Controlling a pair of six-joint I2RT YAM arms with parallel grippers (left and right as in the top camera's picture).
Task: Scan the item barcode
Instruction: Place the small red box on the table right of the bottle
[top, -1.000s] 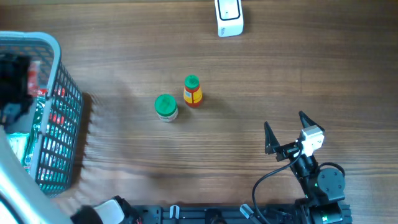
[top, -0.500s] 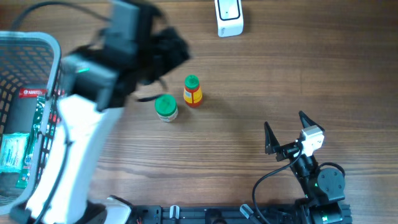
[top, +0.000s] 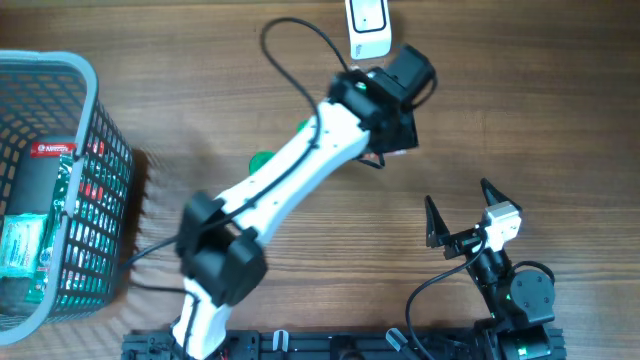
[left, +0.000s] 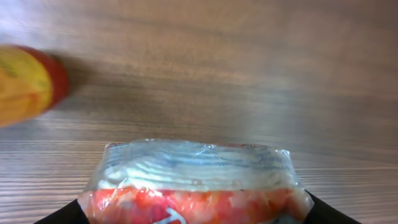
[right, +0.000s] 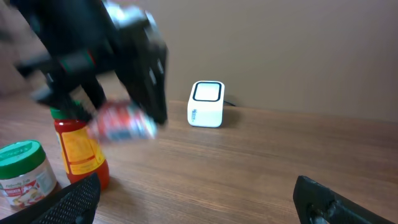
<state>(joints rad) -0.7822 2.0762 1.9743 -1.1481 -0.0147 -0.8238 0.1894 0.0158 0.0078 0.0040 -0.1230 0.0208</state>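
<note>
- At the table's left edge stands the pale mesh basket (top: 100, 150), with more packaged goods lying inside it. Leave it alone for now.
- Near the middle of the table, the small jar with the green lid (top: 260, 160) shows only as a sliver beside the white left arm (top: 300, 165). The red sauce bottle with the yellow label (right: 78, 152) stands just beside the jar, and from overhead the arm hides it.
- Your item is the clear plastic packet with red and white contents (left: 199, 180). It is off the table, pinched across its width by the left jaws, above the far half of the table and near the scanner.
- Expect the packet to be light and soft. The film looks glossy and wrinkled, so it will likely be slippery, and it may bow or sag where nothing supports it.
- Hold it across the filled body, as it is held now, rather than by the thin sealed edge. Squeeze only enough to stop it sliding.
- You cannot see the barcode in any view. Glare off the film may also trouble the reading.
- The white box scanner (top: 368, 28) sits at the table's far edge, just beyond the packet, with its window on top.
- The right jaws are spread wide and empty, to the right of the table's middle, well apart from the packet.
</note>
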